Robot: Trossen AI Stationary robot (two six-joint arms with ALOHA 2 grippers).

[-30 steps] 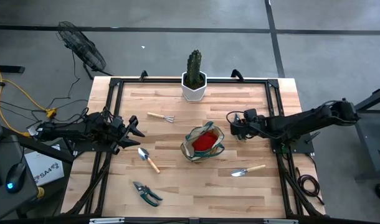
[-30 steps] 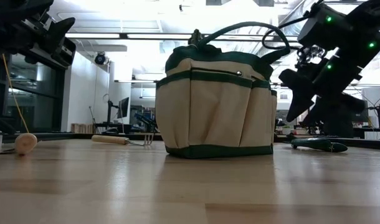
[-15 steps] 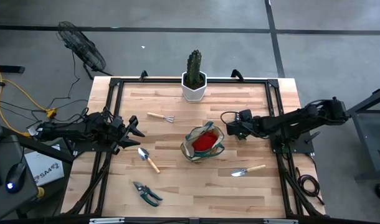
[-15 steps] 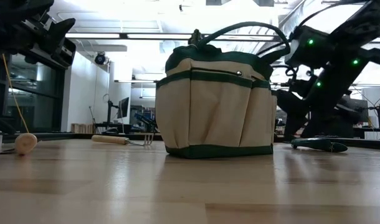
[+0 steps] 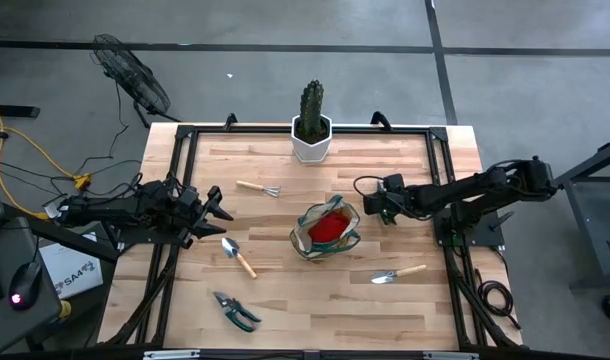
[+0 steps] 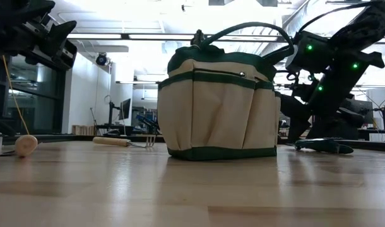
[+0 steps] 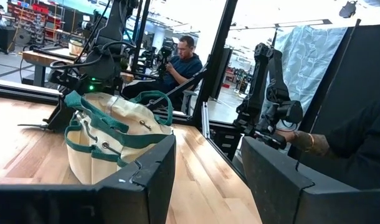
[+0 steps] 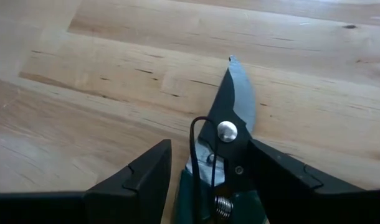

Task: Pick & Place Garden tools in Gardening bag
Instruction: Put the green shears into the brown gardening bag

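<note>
The gardening bag (image 5: 326, 231) stands upright mid-table with a red glove (image 5: 326, 229) inside. Just right of it my right gripper (image 5: 371, 207) is open and slants down over green-handled pruning shears (image 8: 230, 124) that lie flat on the table (image 6: 324, 146), one finger on each side of their pivot. Also flat on the table are a second pair of shears (image 5: 235, 310), a trowel (image 5: 238, 257), another trowel (image 5: 398, 272) and a mini rake (image 5: 258, 188). My left gripper (image 5: 218, 205) waits open at the left edge.
A cactus in a white pot (image 5: 312, 128) stands at the far edge's middle. The black frame rail (image 5: 185, 180) runs round the tabletop. In the left wrist view a seated person (image 7: 180, 59) and someone's hand (image 7: 302, 140) show beyond the table.
My right gripper has sunk toward the table and shifted a little toward the bag, tipping further down over the shears. Its fingers keep the same gap. The bag and the tools have stayed where they were.
</note>
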